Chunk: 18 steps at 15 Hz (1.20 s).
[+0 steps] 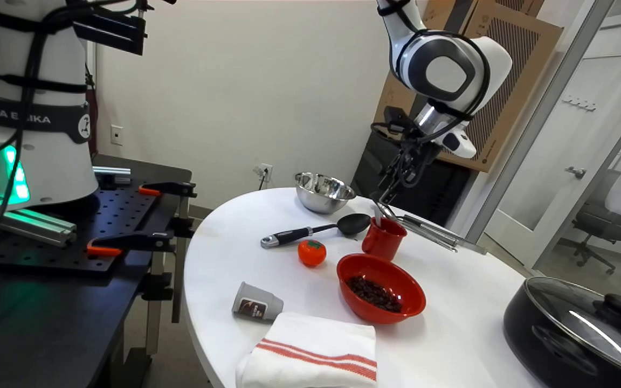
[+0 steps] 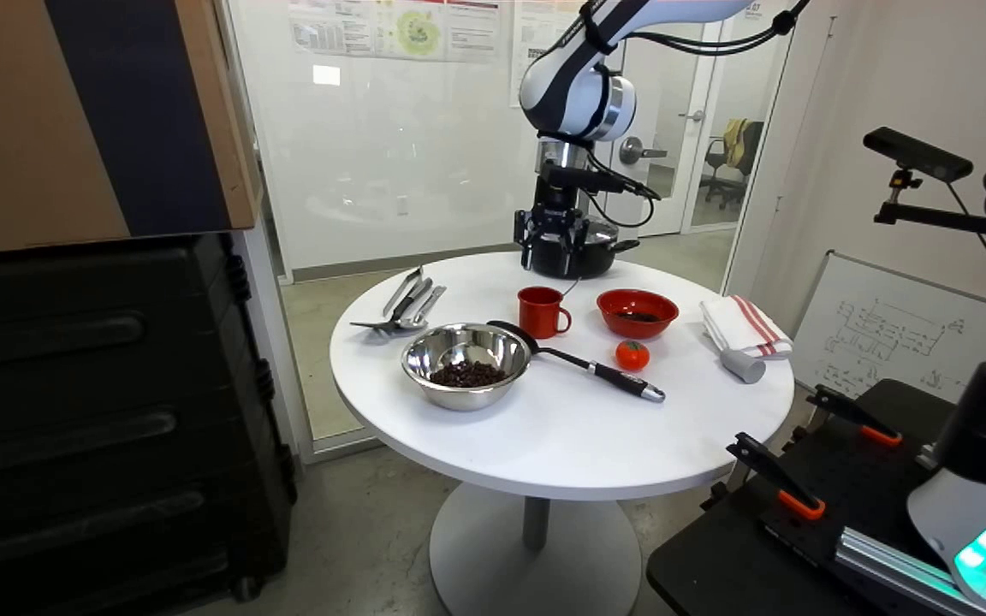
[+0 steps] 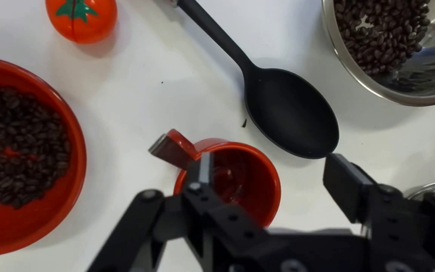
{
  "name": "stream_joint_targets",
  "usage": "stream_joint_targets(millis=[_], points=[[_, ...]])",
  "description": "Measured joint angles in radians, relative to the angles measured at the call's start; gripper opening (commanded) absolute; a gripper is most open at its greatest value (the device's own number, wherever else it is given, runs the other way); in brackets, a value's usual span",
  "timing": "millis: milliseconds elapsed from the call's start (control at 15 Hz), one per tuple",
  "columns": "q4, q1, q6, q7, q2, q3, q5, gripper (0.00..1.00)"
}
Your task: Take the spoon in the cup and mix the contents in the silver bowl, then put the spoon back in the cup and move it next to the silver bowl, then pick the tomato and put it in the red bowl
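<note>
Close, but perhaps a little off

The slender spoon [image 3: 170, 152] stands in the red cup [image 2: 537, 316], its flat handle end slanting out over the rim beside the cup's handle (the other end is lost to view). The gripper [image 3: 272, 174] has its fingers spread wide just above, holding nothing. In the wrist view one fingertip [image 3: 202, 170] covers the rim by the spoon, which seems to lie outside the gap; whether they touch, I can't tell. Going straight down would, I think, jab the rim, tip the cup or miss the handle. The black serving spoon [image 3: 291, 113], close by, could be nudged too. Further out sit the silver bowl [image 2: 459, 399] of dark beans [image 2: 469, 375], the tomato [image 2: 632, 355] and the red bowl [image 3: 8, 226]. The arm [image 2: 579, 94] reaches over the table [image 2: 544, 441], its last link pointing nearly straight down in an exterior view.
</note>
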Motion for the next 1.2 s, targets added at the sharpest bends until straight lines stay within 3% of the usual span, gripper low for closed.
stream_joint_targets(millis=[333, 533, 667, 933, 1200], points=[[-0.018, -0.004, -0.137, -0.177, -0.09, 0.041, -0.004, 1.0], [-0.055, 0.011, -0.207, -0.229, -0.166, 0.043, -0.085, 1.0], [-0.103, 0.027, -0.171, -0.229, -0.208, 0.032, -0.185, 1.0], [-0.256, 0.039, 0.045, -0.221, -0.263, 0.002, -0.343, 1.0], [-0.354, 0.038, 0.151, -0.218, -0.27, -0.011, -0.367, 1.0]])
